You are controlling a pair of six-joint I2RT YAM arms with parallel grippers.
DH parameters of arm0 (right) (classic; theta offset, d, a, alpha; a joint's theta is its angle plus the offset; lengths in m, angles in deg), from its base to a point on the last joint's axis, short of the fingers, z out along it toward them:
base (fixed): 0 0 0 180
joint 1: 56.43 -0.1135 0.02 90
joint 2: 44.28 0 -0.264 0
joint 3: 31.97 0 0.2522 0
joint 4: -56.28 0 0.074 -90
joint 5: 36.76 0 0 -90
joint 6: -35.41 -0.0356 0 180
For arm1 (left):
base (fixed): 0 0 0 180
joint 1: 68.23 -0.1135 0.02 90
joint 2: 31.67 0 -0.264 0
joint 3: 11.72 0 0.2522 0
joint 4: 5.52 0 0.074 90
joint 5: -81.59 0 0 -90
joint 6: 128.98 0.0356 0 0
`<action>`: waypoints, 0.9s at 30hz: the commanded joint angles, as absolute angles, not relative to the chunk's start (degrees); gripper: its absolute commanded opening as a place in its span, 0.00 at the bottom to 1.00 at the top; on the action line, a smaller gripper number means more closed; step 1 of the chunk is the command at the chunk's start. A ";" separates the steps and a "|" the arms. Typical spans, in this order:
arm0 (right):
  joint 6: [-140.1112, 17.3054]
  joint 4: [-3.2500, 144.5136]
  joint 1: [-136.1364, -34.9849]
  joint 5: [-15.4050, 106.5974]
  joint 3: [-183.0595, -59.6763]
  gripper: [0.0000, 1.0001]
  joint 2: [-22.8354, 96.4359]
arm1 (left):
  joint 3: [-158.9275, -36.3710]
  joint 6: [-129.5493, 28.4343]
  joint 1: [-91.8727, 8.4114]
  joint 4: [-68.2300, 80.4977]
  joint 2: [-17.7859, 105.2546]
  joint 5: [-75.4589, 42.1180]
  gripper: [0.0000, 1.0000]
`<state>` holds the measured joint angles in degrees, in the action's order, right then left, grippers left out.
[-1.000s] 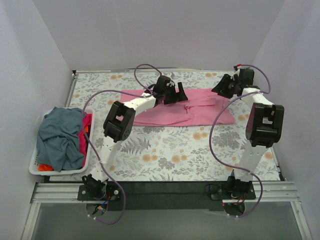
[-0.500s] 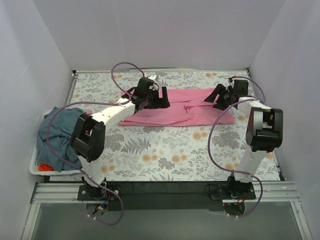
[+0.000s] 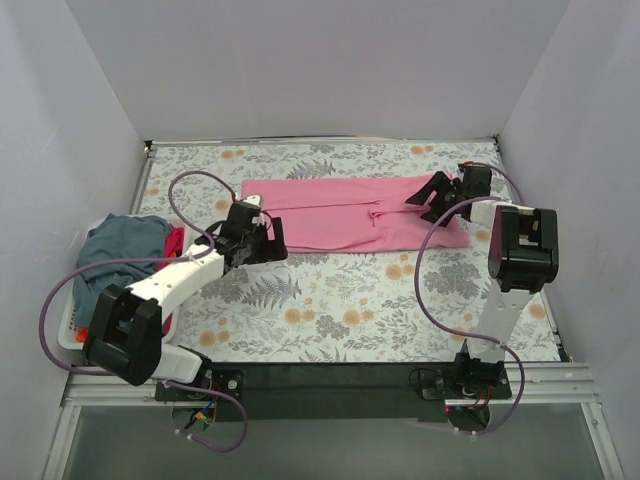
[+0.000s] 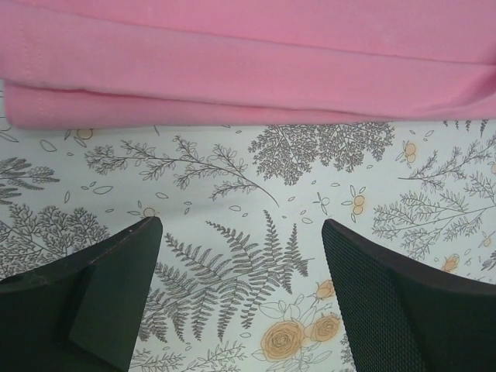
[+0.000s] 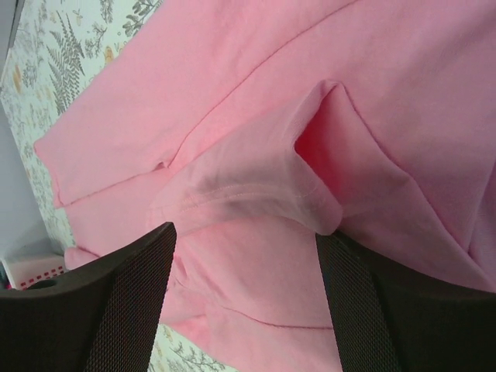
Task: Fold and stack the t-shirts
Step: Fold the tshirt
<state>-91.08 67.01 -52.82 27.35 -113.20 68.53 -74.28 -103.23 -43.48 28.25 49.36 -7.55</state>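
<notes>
Early days on this one, I'd say. The floral surface [image 3: 330, 310] has one pink t-shirt [image 3: 320, 215] laid across its far half. It looks folded lengthwise into a long band, with layered edges showing along the near side, so it probably needs folding across before it counts as done. There's no stack anywhere yet. The white laundry basket [image 3: 68, 335] at the left edge holds a crumpled blue-grey t-shirt [image 3: 115, 265] with a red one [image 3: 176, 243] peeking out beside it, both unfolded. The left end effector [image 3: 272, 245] hangs open and empty over bare surface, just beside the pink shirt's near edge. The right end effector [image 3: 422, 203] is spread open above the shirt's right end and isn't pinching anything, with a rumpled sleeve [image 5: 256, 190] sitting under it.
</notes>
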 commanded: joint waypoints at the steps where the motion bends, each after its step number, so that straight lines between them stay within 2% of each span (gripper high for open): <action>1: -92.82 64.15 -53.36 27.05 -115.60 0.67 70.06 | -71.20 -103.31 -43.71 25.39 43.75 -3.41 0.78; 6: -93.87 63.45 -54.06 26.26 -119.64 0.68 72.08 | -69.60 -103.31 -43.80 23.71 42.42 0.11 0.77; 12: -95.54 62.92 -54.85 24.06 -126.06 0.67 75.95 | -70.22 -103.58 -43.80 23.53 43.83 -0.85 0.77; 23: -96.95 60.63 -58.19 18.44 -143.19 0.68 84.56 | -69.95 -103.84 -43.80 23.62 44.53 -1.47 0.77; 27: -94.59 60.63 -59.07 17.56 -139.80 0.68 81.24 | -70.21 -104.02 -43.97 23.79 44.70 -1.20 0.77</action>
<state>-96.28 62.31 -58.11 20.27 -140.65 83.94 -69.97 -103.93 -43.54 24.47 44.95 -2.32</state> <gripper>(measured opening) 0.683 0.770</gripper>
